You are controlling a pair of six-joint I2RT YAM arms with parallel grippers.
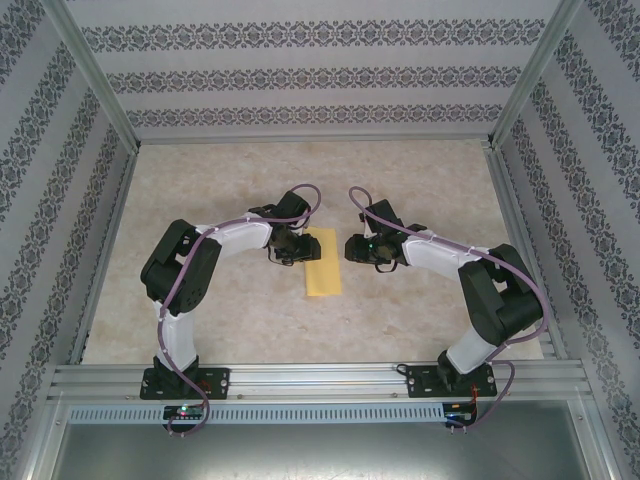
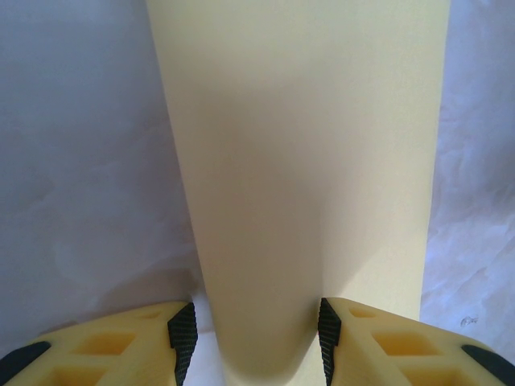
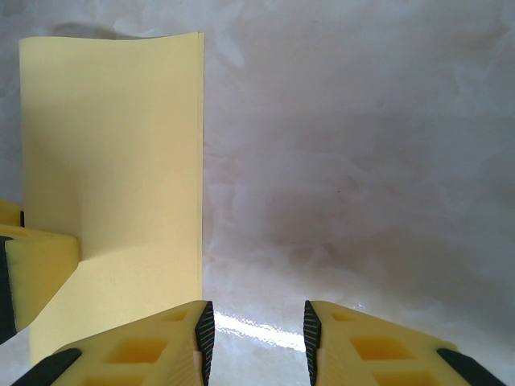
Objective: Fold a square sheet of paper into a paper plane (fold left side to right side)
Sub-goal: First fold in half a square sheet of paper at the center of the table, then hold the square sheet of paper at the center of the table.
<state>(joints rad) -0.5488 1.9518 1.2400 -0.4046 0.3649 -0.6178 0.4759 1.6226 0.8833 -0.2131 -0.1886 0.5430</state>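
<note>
The square sheet of paper (image 1: 322, 265) lies on the floor between the arms, folded in half into a narrow yellow strip. My left gripper (image 1: 292, 248) is at the strip's far left edge. In the left wrist view the paper (image 2: 322, 121) runs up the middle, and a rounded, darker hump of it sits between the left gripper's (image 2: 256, 342) open jaws, with a gap beside the left pad. My right gripper (image 3: 256, 338) is open over bare floor just right of the paper's (image 3: 121, 145) layered edge. Its left finger (image 3: 36, 273) hovers beside the paper there.
The beige marbled floor (image 1: 420, 180) is fenced by aluminium rails (image 1: 320, 380) at the front and patterned walls (image 1: 300, 75) at the back and sides. Both arms' bases are bolted to the front rail.
</note>
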